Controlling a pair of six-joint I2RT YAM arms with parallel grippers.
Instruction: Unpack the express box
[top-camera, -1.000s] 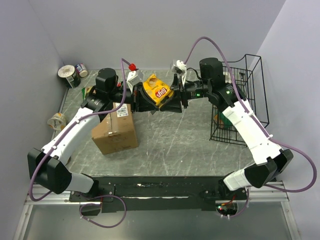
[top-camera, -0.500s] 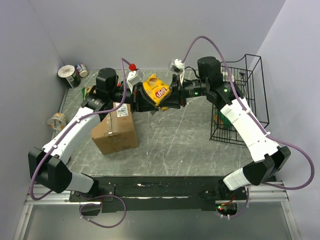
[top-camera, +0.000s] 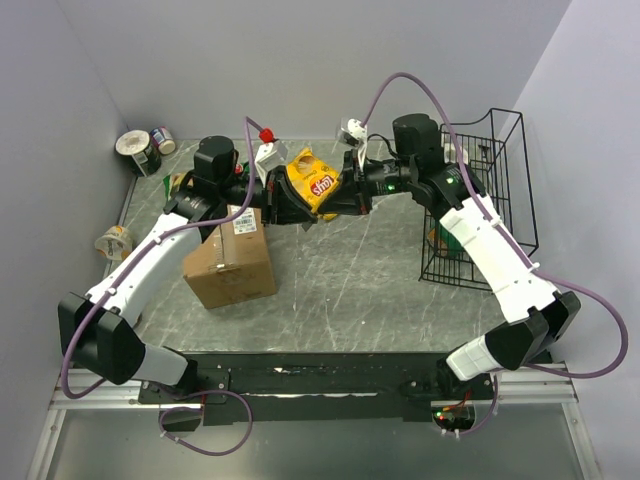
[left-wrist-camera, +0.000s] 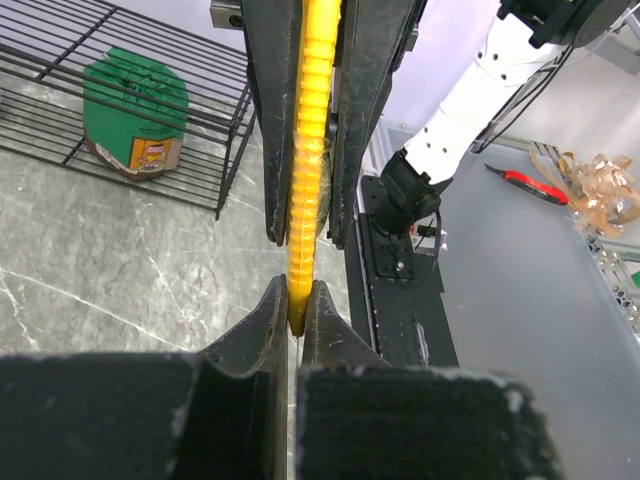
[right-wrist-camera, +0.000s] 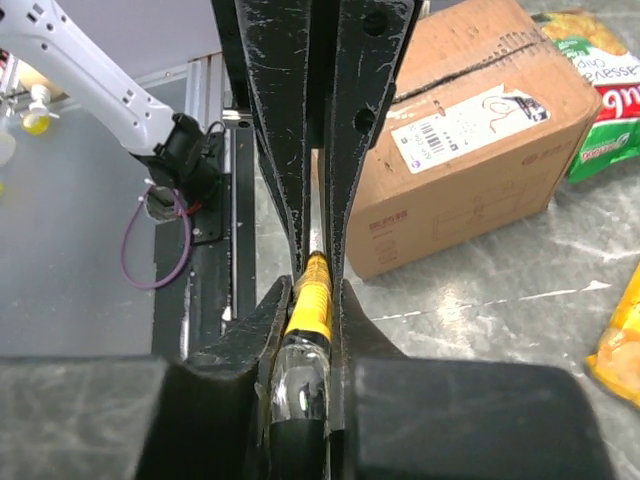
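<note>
A yellow snack bag (top-camera: 313, 183) lies on the table, below my grippers. My left gripper (top-camera: 296, 203) is shut on a slim yellow ribbed stick; in the left wrist view the stick runs from my left gripper (left-wrist-camera: 295, 295) up into the other arm's black fingers (left-wrist-camera: 362, 120). My right gripper (top-camera: 342, 194) is shut on the same stick. The express box (top-camera: 232, 258), brown cardboard with a white label, sits on the table under my left arm, also the express box (right-wrist-camera: 460, 140).
A black wire basket (top-camera: 480, 190) stands at the right with a green packet (left-wrist-camera: 135, 110) inside. Cans stand at the far left corner. A green snack bag (right-wrist-camera: 600, 100) lies beyond the box.
My right gripper has closed its jaws on the yellow stick. The left gripper has kept its grip and place.
</note>
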